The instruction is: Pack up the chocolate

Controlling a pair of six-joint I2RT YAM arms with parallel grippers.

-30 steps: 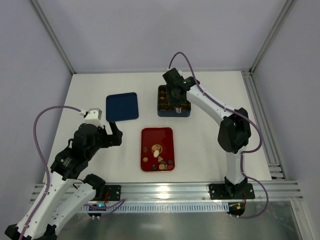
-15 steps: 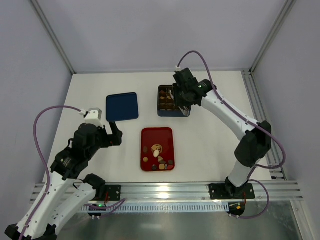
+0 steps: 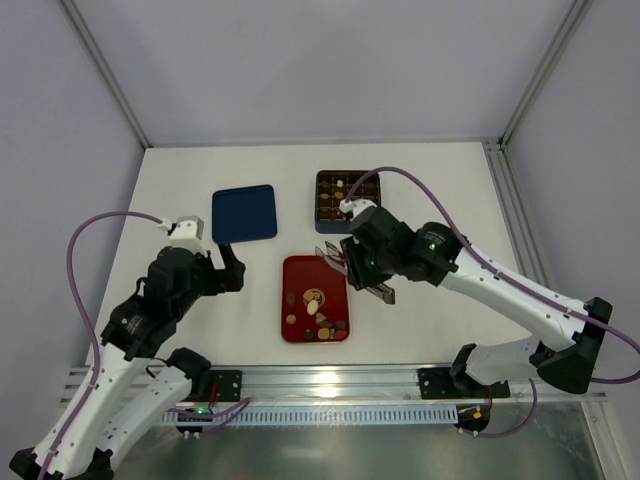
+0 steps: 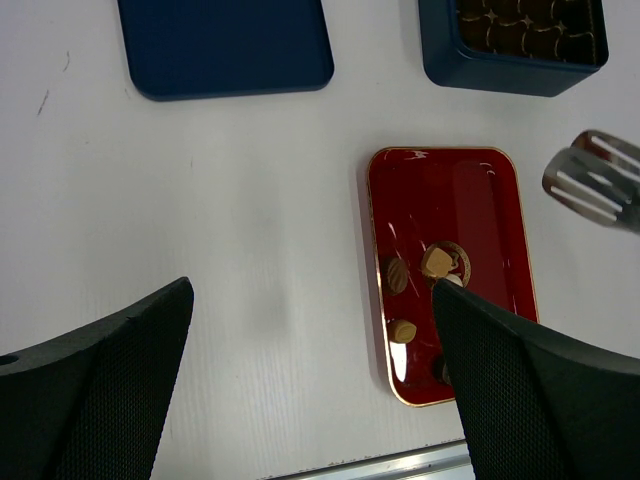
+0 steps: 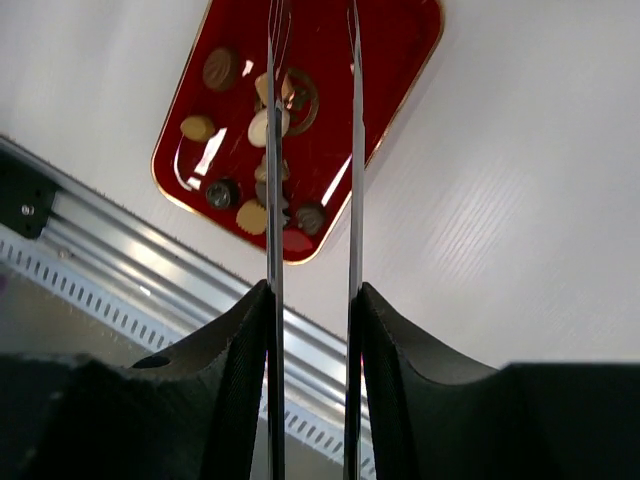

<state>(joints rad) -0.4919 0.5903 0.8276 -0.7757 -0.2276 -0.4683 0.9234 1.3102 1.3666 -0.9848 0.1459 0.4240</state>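
Several chocolates [image 3: 315, 310] lie loose in the near half of the flat red tray [image 3: 300, 270]; they also show in the left wrist view [image 4: 437, 262] and the right wrist view [image 5: 262, 125]. More pieces sit in the dark blue grid box [image 3: 347, 195] behind the tray. My right gripper [image 3: 360, 268] is shut on metal tongs [image 3: 333, 256], whose two blades [image 5: 272, 150] hang above the tray with nothing between them. The tong tip shows in the left wrist view [image 4: 595, 188]. My left gripper [image 3: 228, 268] is open and empty, left of the tray.
The box's flat blue lid [image 3: 244, 212] lies at the back left, also in the left wrist view [image 4: 225, 45]. An aluminium rail [image 3: 330, 385] runs along the table's near edge. Frame posts stand at the back corners.
My right arm has swung from above the blue box toward the near side and now holds the tongs over the red tray. The left arm has not moved.
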